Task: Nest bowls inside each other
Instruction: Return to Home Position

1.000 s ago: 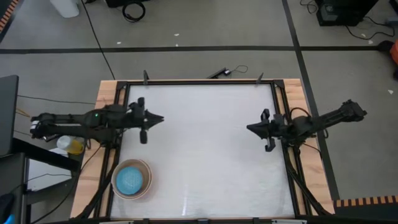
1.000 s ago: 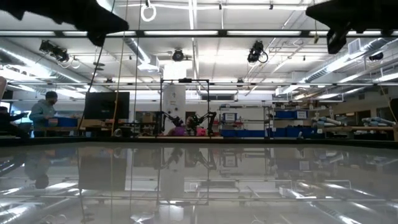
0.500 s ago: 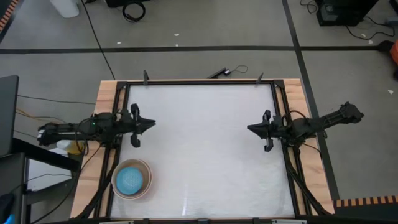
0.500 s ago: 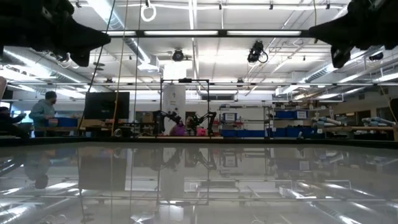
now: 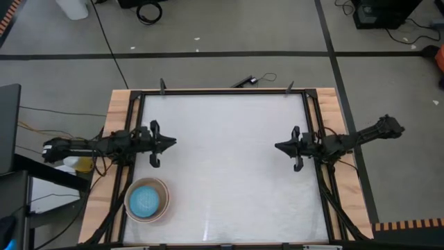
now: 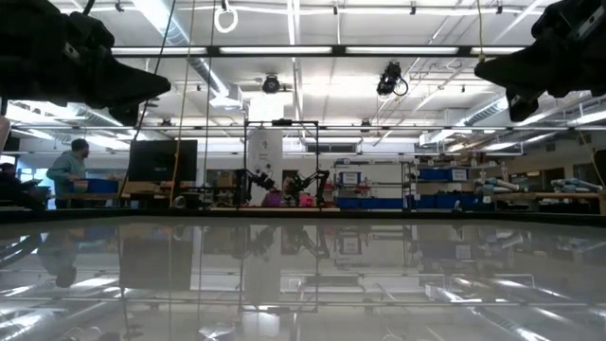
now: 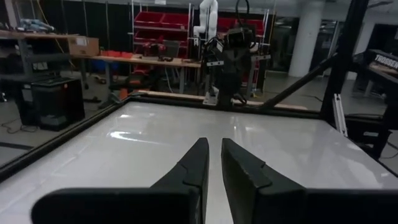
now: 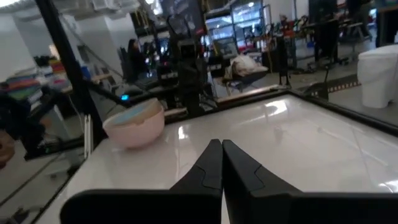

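A stack of nested bowls [image 5: 146,200] rests by its base on the white table near the front left corner. A small blue bowl [image 5: 145,200] sits inside a beige-peach bowl [image 8: 134,126]; whether more bowls lie between them I cannot tell. My left gripper [image 5: 171,142] hovers level above the table's left side, behind the stack, its fingertips [image 7: 213,147] a narrow gap apart with nothing between them. My right gripper [image 5: 278,146] hovers level above the right side, shut and empty [image 8: 221,147]. Both point toward the table's middle.
A black frame [image 5: 222,92] runs around the table, with wooden strips outside it. The wide middle of the white table [image 5: 229,167] lies between the two grippers. A person [image 6: 66,172] stands in the room beyond the table.
My left gripper has sunk toward the table and drawn back toward the left edge, tipping from slanted down to level. My right gripper has sunk a little. The bowls have stayed where they were.
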Tool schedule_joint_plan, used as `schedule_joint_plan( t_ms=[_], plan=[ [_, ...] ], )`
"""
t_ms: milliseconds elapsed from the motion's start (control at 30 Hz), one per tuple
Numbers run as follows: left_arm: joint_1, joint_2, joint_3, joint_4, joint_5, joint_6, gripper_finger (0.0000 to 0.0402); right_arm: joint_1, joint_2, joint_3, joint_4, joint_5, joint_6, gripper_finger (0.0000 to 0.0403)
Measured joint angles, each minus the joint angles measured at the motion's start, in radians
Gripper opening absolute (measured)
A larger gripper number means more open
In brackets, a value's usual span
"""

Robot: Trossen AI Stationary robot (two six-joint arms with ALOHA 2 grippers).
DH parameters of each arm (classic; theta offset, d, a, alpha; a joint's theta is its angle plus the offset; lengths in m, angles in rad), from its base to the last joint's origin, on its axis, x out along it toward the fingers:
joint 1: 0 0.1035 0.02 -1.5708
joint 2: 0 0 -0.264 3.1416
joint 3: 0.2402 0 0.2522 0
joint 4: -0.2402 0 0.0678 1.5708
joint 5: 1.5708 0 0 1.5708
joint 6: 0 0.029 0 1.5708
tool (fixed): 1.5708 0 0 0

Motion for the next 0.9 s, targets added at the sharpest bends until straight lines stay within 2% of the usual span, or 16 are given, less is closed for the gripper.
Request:
schedule_joint_plan(
  t_ms=[133, 267, 367, 633, 733, 900],
  plan=[
    [-0.006, 0.0, -0.001, -0.004, 0.004, -0.017, 0.0045, 0.0, -0.019, 0.0, -0.053, -0.008, 0.016, 0.0008],
    [-0.022, 0.0, -0.001, -0.006, 0.01, -0.003, 0.0045, 0.0, -0.02, -0.001, -0.038, -0.007, 0.016, 0.0008],
    [-0.022, 0.0, -0.001, -0.003, 0.01, -0.002, 0.0045, 0.0, -0.02, -0.033, 0.048, -0.007, 0.009, 0.0008],
    [-0.022, 0.0, -0.001, 0.012, 0.01, 0.003, 0.0045, 0.0, -0.03, -0.034, 0.06, -0.003, -0.026, 0.0009],
    [-0.022, -0.014, 0.002, 0.011, 0.011, 0.014, 0.0045, 0.001, -0.075, -0.01, 0.018, -0.004, -0.06, 0.0009],
    [-0.022, -0.054, 0.005, -0.037, 0.011, 0.034, 0.0045, 0.002, -0.221, 0.013, -0.157, 0.001, -0.064, 0.0009]
  ],
)
